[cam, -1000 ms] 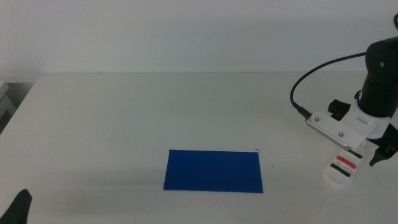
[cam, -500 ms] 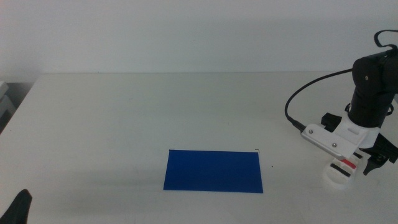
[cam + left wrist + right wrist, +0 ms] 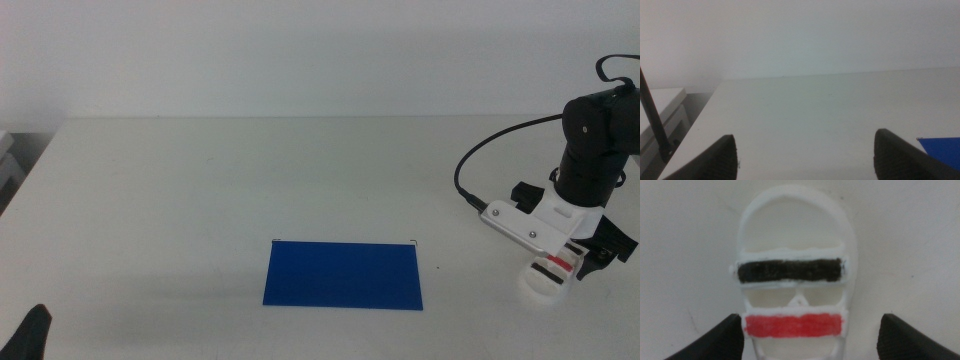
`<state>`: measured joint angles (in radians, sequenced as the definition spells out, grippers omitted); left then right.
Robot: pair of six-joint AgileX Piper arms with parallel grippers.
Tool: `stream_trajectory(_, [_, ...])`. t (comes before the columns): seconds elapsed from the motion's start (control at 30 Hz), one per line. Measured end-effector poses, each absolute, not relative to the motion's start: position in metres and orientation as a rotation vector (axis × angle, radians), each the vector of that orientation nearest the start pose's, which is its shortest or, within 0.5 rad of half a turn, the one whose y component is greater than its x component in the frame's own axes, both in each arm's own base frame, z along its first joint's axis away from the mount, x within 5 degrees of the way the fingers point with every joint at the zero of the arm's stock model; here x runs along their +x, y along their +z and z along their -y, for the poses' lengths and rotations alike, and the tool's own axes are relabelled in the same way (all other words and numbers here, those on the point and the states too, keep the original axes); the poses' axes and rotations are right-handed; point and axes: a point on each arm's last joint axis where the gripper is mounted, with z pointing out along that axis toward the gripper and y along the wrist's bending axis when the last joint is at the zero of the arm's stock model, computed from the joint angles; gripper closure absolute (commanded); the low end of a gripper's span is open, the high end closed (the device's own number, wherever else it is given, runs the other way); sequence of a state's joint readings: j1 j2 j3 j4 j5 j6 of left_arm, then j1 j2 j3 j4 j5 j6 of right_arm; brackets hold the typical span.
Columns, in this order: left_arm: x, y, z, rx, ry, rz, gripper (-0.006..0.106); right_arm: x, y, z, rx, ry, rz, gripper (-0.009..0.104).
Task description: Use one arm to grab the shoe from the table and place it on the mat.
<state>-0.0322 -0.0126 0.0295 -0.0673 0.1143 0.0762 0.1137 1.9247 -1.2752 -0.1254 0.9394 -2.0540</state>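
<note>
The right arm [image 3: 590, 140] is reaching in from the right side and bending down over the near right part of the white tabletop [image 3: 250, 180]. Its claw [image 3: 583, 262] is hanging directly over the shoe [image 3: 548, 277], with a white bracket and a looping black cable showing just left of the wrist.

The shoe is lying flat on the tabletop, near the right edge and toward the near side. In the right wrist view the shoe [image 3: 792, 280] is filling the middle of the frame: a white oval sole with two cross straps, one black and one red, joined by a small white post. The right claw [image 3: 810, 335] is standing wide, one dark jaw on each side of the shoe at the level of the red strap. The jaws are sitting outside the sole's edges, and it is unclear whether either one is touching it.

The mat [image 3: 343, 275] is lying flat on the near middle of the tabletop, well to the left of the shoe and apart from it. It is a plain dark-blue rectangle with nothing resting on it.

The left claw [image 3: 28, 335] is waiting at the near left corner, showing only a dark tip. In the left wrist view the left claw [image 3: 807, 157] is spread wide over bare tabletop, holding nothing, with a corner of the mat [image 3: 942, 147] showing beside one jaw.
</note>
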Motion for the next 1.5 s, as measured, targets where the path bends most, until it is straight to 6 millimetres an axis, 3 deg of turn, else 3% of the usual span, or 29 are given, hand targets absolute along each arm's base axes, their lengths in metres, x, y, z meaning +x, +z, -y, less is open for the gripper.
stream_trajectory(0.33, [0.057,0.194,0.003,0.039,-0.024,-1.614,0.007,0.36,0.169,-0.033,-2.873,-0.12,-1.4,0.079])
stream_trajectory(0.4, [0.057,0.194,0.003,0.039,-0.024,-1.614,0.007,0.359,0.169,-0.033,-2.875,-0.113,-1.402,0.099])
stream_trajectory(0.63, [0.057,0.194,0.003,0.039,-0.024,-1.614,0.007,0.356,0.175,-0.034,-2.856,-0.087,-1.418,0.099])
stream_trajectory(0.97, [0.057,0.194,0.003,0.039,-0.024,-1.614,0.007,0.346,0.22,-0.051,-2.775,-0.093,-1.446,0.099])
stream_trajectory(1.33, [0.057,0.194,0.003,0.039,-0.024,-1.614,0.007,0.341,0.257,-0.144,-2.755,-0.249,-1.263,0.099])
stream_trajectory(1.5, [0.057,0.194,0.003,0.039,-0.024,-1.614,0.007,0.341,0.259,-0.193,-2.745,-0.259,-1.186,0.099])
